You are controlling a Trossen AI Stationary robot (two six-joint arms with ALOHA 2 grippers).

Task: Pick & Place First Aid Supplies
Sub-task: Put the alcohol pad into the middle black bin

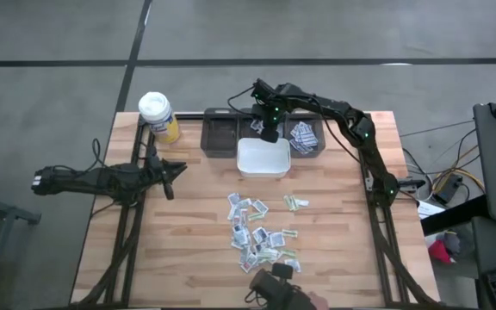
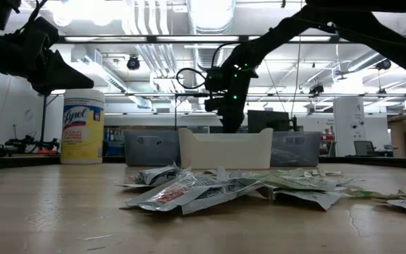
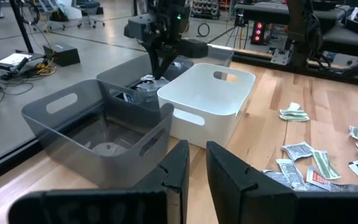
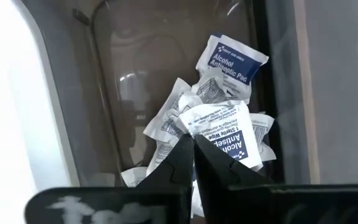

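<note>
A: Which step are we on?

B: Looks like the drop-off. Right pincer [image 1: 269, 131] hangs over the grey plastic bins behind the white plastic tub [image 1: 263, 160]. Its fingers are clenched tip to tip on a corner of a white paper packet with blue "Alcohol" print [image 4: 225, 132], directly under the tips.

A: Landing spot?

B: Below the tips, a grey bin [image 4: 166, 74] already holding a small heap of the same packets.

A: Next move?

B: My read: spread the fingers so it falls onto the heap, lift clear, return for another.

A: What remains?

B: Scatter of flat white-grey packets [image 1: 261, 232] on the wooden table [image 1: 188, 241], well in front of the tub, far from that pincer.

A: Left arm?

B: Left pincer [image 1: 172, 175] waits beside the yellow white-lidded bottle [image 1: 158, 116], fingers slightly apart, grasping nothing.
</note>
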